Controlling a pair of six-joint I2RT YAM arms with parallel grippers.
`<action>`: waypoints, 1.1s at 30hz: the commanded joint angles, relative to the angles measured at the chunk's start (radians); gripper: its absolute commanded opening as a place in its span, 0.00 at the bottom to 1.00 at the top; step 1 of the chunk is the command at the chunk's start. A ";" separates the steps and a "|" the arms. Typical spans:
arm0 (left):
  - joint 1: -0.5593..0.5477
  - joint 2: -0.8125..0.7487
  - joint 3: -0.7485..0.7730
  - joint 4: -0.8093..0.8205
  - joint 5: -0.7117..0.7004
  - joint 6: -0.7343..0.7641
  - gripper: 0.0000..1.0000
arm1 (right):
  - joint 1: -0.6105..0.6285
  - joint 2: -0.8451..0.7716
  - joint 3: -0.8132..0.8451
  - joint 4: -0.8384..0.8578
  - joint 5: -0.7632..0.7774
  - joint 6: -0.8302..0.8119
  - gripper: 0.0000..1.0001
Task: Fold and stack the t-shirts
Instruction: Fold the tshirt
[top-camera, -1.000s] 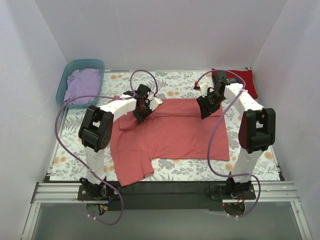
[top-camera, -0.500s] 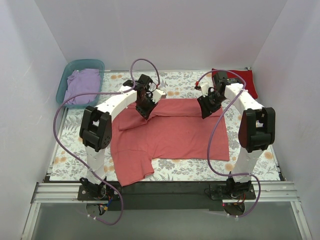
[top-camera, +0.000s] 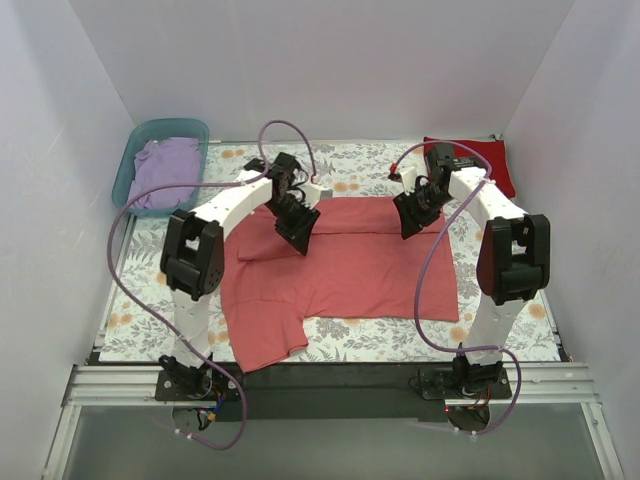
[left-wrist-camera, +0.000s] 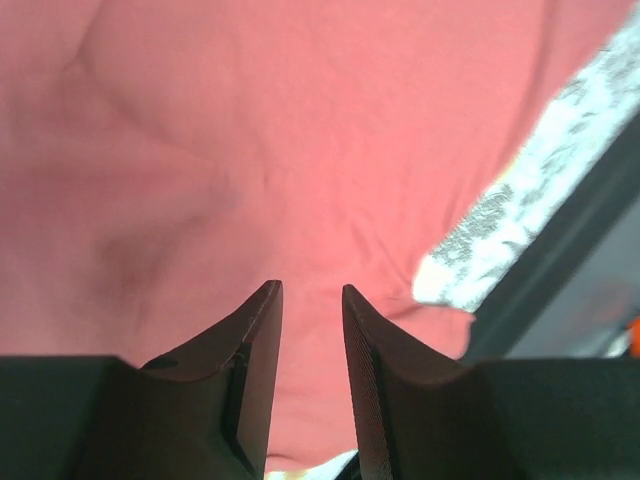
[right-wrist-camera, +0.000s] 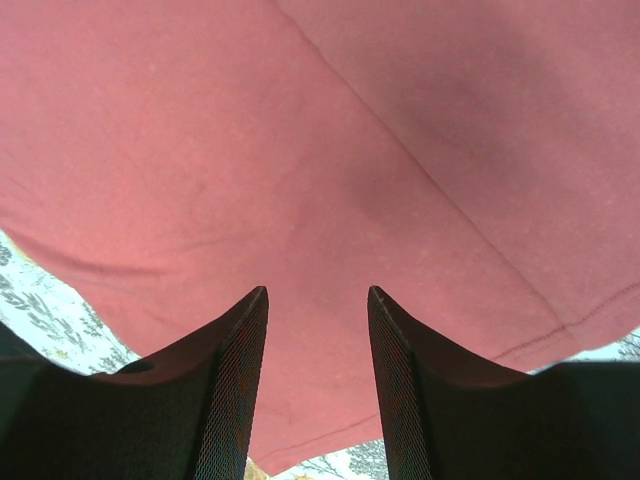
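The salmon-pink t-shirt (top-camera: 350, 270) lies spread on the middle of the table, its far edge folded over towards the near side and one sleeve hanging towards the front left. My left gripper (top-camera: 297, 228) hovers over its upper left part, open and empty. In the left wrist view (left-wrist-camera: 312, 290) only the pink cloth (left-wrist-camera: 250, 130) shows between the fingers. My right gripper (top-camera: 410, 222) is open and empty over the shirt's upper right part, and it also shows in the right wrist view (right-wrist-camera: 318, 292) above the cloth (right-wrist-camera: 250, 130). The deep red t-shirt (top-camera: 482, 160) lies folded at the back right. The lavender t-shirt (top-camera: 165, 170) lies in the tub.
A teal plastic tub (top-camera: 165, 125) stands at the back left. A white floral-print cloth (top-camera: 400, 340) covers the table under the shirts, and it also shows in the left wrist view (left-wrist-camera: 560, 200). White walls close in the back and both sides.
My left gripper has swung to the right and slightly nearer over the pink shirt. My right gripper has barely moved. The shirt's folded upper left part has been drawn to the right and slightly nearer.
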 joint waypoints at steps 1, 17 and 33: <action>0.165 -0.235 -0.151 0.045 0.156 -0.079 0.30 | 0.016 -0.060 0.000 0.013 -0.093 -0.004 0.51; 0.664 -0.371 -0.543 0.232 0.273 -0.182 0.57 | 0.417 0.145 0.132 0.292 -0.220 0.242 0.61; 0.563 -0.202 -0.545 0.402 0.233 -0.302 0.54 | 0.447 0.344 0.183 0.484 -0.351 0.537 0.64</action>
